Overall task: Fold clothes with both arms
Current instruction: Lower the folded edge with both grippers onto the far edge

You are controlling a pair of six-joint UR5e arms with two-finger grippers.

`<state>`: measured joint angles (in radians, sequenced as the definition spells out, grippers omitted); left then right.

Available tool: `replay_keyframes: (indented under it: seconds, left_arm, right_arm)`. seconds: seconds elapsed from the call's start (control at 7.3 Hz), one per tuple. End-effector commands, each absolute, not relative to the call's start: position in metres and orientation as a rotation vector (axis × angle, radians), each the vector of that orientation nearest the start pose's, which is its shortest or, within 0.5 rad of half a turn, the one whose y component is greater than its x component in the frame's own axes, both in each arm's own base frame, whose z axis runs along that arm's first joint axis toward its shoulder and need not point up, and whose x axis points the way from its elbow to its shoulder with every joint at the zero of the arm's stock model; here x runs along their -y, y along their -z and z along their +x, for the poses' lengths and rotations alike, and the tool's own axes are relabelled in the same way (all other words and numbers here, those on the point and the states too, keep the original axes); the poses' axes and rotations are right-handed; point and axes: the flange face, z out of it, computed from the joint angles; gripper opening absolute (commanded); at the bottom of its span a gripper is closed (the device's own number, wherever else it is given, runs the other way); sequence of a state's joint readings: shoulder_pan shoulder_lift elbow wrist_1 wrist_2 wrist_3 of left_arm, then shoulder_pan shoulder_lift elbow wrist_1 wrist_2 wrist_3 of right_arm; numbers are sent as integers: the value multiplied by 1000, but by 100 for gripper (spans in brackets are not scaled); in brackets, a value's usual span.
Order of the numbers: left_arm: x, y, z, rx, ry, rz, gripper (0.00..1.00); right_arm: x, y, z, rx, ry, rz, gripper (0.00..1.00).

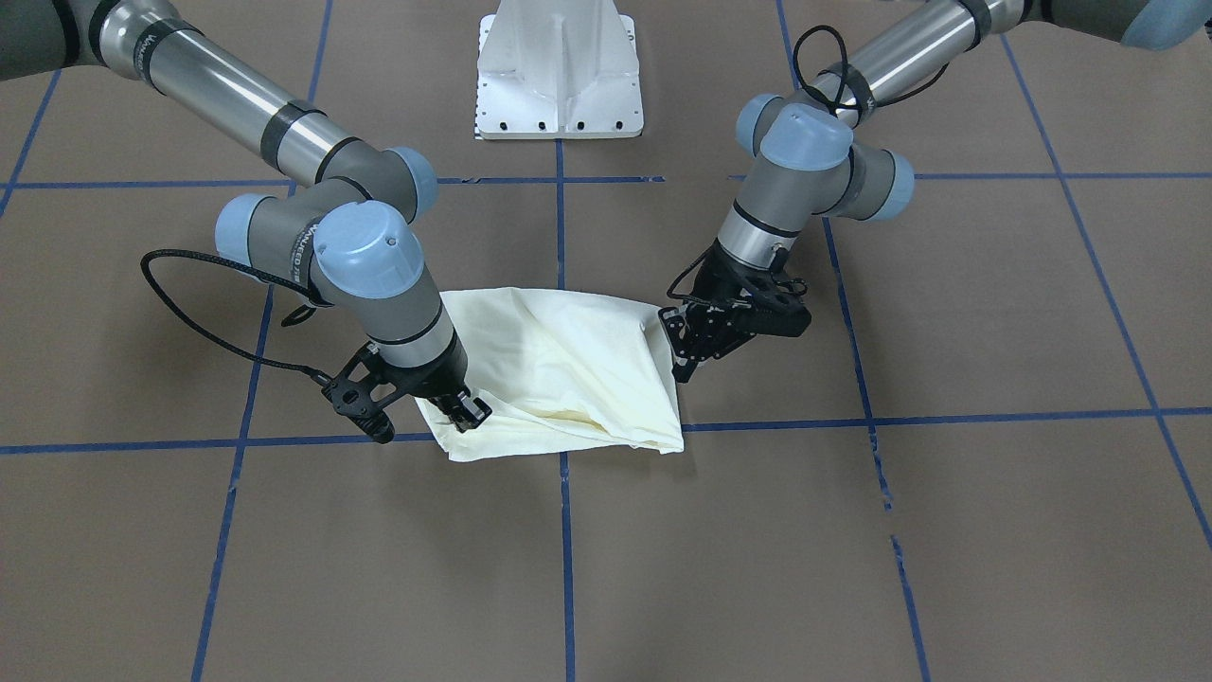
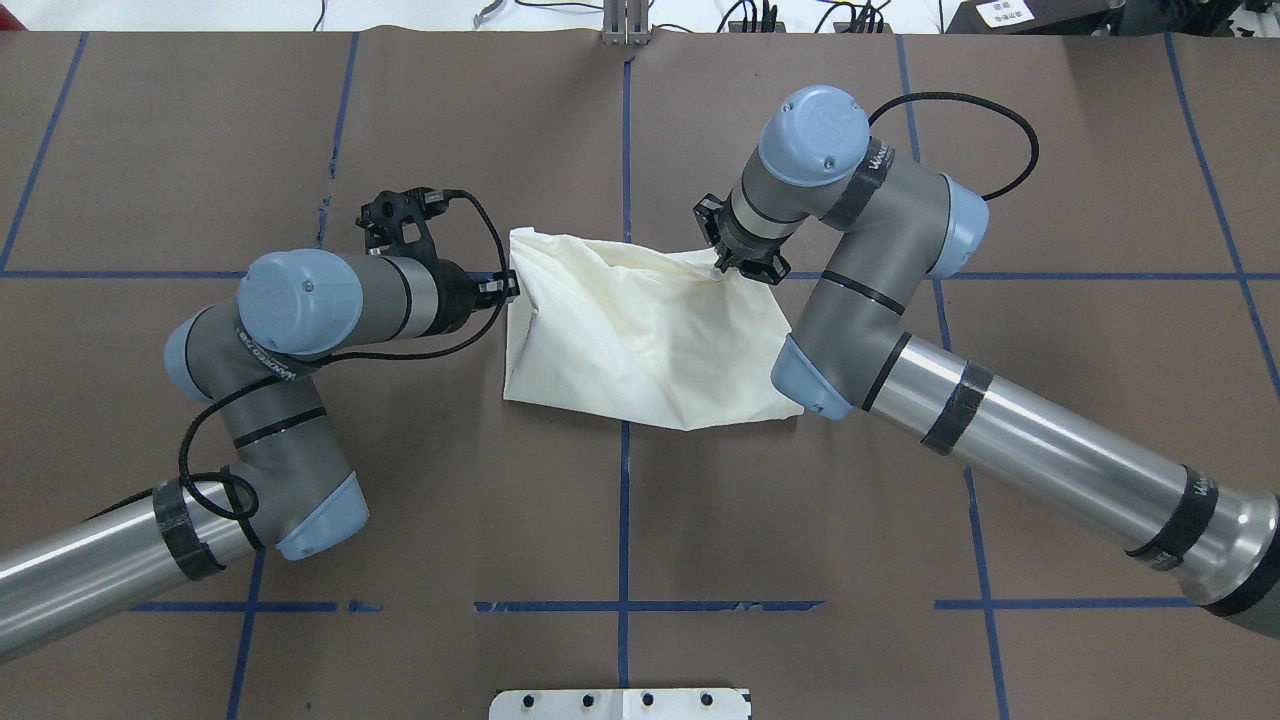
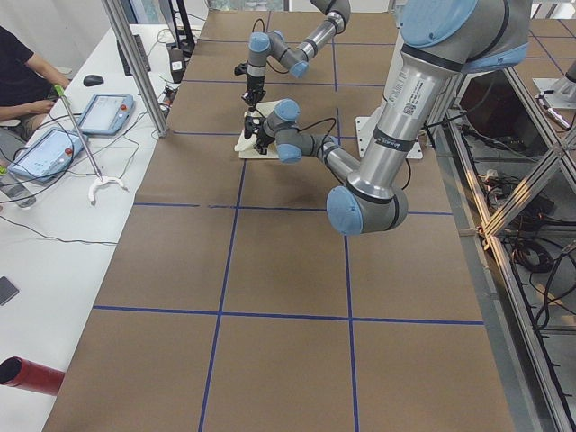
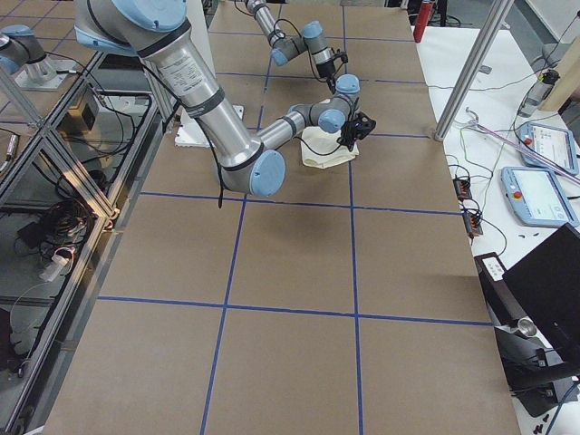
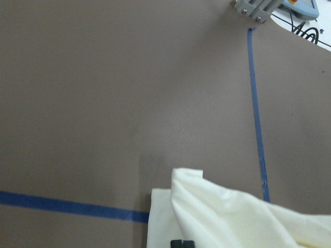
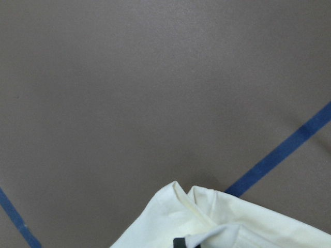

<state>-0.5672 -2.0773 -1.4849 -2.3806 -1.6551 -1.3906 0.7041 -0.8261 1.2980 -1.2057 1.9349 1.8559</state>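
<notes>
The cream shirt (image 1: 568, 360) lies folded into a rough rectangle in the middle of the brown table, plain side up, no print showing. My left gripper (image 2: 508, 288) sits low at the far left corner of the shirt (image 2: 640, 340) and looks shut on its edge. My right gripper (image 2: 724, 263) stands at the far right corner, shut on cloth that rises toward it. In the front-facing view the right gripper (image 1: 466, 413) pinches the near-left corner and the left gripper (image 1: 676, 358) meets the right edge. Each wrist view shows a raised cloth corner (image 5: 232, 222) (image 6: 232, 227) at the bottom.
The white pedestal base (image 1: 561, 76) stands at the robot's side of the table. Blue tape lines (image 2: 623, 150) cross the brown surface. A side table with tablets (image 3: 103, 112) and a seated person (image 3: 22, 81) is beyond the far edge.
</notes>
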Motion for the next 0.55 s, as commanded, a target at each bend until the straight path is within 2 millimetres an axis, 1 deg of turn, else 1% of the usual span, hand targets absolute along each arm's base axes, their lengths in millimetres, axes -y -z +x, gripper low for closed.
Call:
replay_keyframes:
  seconds: [0.0, 0.27, 0.41]
  left_arm:
    - [459, -327, 530, -1255, 114, 376, 0]
    - [445, -320, 530, -1335, 19, 301, 0]
    - [441, -321, 532, -1347, -10, 269, 0]
  right_arm:
    - [579, -283, -520, 909, -772, -175, 0]
    - [580, -282, -520, 911, -773, -173, 0]
    - [581, -280, -519, 914, -773, -172, 0]
